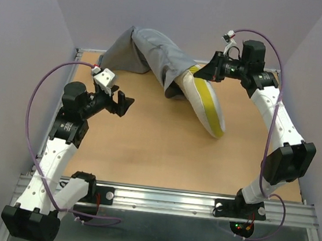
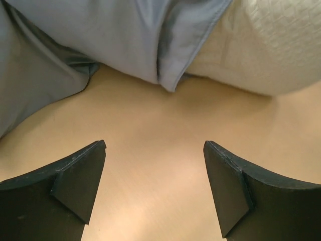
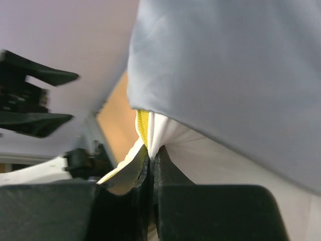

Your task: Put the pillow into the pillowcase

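Pinching down at the far end, the right gripper [image 1: 208, 72] is pressing its jaws together on the pillow [image 1: 206, 105]. Its wrist view is showing white fabric beside the yellow band [image 3: 142, 125] caught between them. The pillow is being held up off the table [image 1: 145, 153] with its long axis running from 11 o'clock to 5 o'clock. Its far end is sitting tucked under the pillowcase [image 1: 151, 55], and most of its length is lying bare. The pillowcase is trailing off toward 10 o'clock. The left gripper [image 1: 123, 103] is hovering spread wide and empty over bare table. The case's hem [image 2: 170, 80] is hanging at its 12 o'clock, near but not touching. So the left arm is looking like the nearer one for that hem, I'd judge, while the right is anchoring the pillow.
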You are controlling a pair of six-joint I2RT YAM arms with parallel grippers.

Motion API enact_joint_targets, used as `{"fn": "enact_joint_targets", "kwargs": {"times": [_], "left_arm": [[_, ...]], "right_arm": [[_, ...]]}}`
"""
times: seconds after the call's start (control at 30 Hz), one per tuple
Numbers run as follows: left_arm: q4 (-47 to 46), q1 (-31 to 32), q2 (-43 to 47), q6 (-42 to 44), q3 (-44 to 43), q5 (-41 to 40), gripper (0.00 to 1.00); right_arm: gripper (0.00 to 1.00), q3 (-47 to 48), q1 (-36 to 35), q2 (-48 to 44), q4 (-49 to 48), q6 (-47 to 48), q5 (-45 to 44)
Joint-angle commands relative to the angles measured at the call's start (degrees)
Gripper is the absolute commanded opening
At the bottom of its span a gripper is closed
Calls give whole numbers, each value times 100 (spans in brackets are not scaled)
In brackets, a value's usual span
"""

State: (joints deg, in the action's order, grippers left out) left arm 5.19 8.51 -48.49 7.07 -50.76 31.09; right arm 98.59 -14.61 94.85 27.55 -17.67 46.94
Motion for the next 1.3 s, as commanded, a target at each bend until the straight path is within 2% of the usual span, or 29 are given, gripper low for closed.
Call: {"fn": "enact_joint_targets", "kwargs": {"times": [0.0,0.07,0.1,0.27,0.43,0.6,0.67,0.7,0.77,0.8,0.87,1.0,1.1,1.17,1.2,1.27], "left_arm": [[-422,272,-46,49,-4,100,86],[-728,580,-196,197,101,-181,85],[-861,955,-335,277,128,-565,84],[-1624,1862,-1188,864,-188,-1630,84],[-2092,2040,-2390,954,-996,-1870,82],[-2330,2146,-3157,1059,-1919,-1958,76],[-2338,2172,-3465,1095,-2243,-1941,69],[-2330,2190,-3518,1095,-2332,-1836,54],[-2304,2233,-3527,1156,-2412,-1311,38],[-2295,2277,-3405,1226,-2377,-1142,21],[-2068,2435,-3255,1401,-2289,-904,0],[-1356,3092,-2816,1648,-2350,-202,0],[-654,3629,-2666,1570,-2859,194,0],[-328,4078,-2710,1298,-3316,344,0],[-300,4166,-2727,1158,-3439,449,0],[-308,4202,-2780,797,-3772,547,0]], "right_arm": [[0,21,37,-265,-1664,-1783,1449],[0,-110,37,-274,-2024,-2063,1599],[1,-138,37,-265,-2139,-2291,1634],[1,-225,37,-318,-2298,-2425,1687],[0,-374,29,-397,-2333,-2364,1757],[1,-551,37,-467,-2342,-2346,1845],[1,-630,37,-529,-2351,-2329,1828],[0,-656,46,-546,-2342,-2320,1810],[1,-718,46,-573,-2359,-2311,1740],[1,-727,46,-555,-2351,-2302,1722],[0,-744,46,-538,-2351,-2276,1617],[1,-736,55,-371,-2359,-2241,1485],[1,-648,46,-134,-2438,-2441,1520],[0,-647,46,-46,-3033,-2819,1573],[1,-700,46,-45,-3376,-3439,1608],[1,-1015,46,-89,-4579,-4170,1687]]}}
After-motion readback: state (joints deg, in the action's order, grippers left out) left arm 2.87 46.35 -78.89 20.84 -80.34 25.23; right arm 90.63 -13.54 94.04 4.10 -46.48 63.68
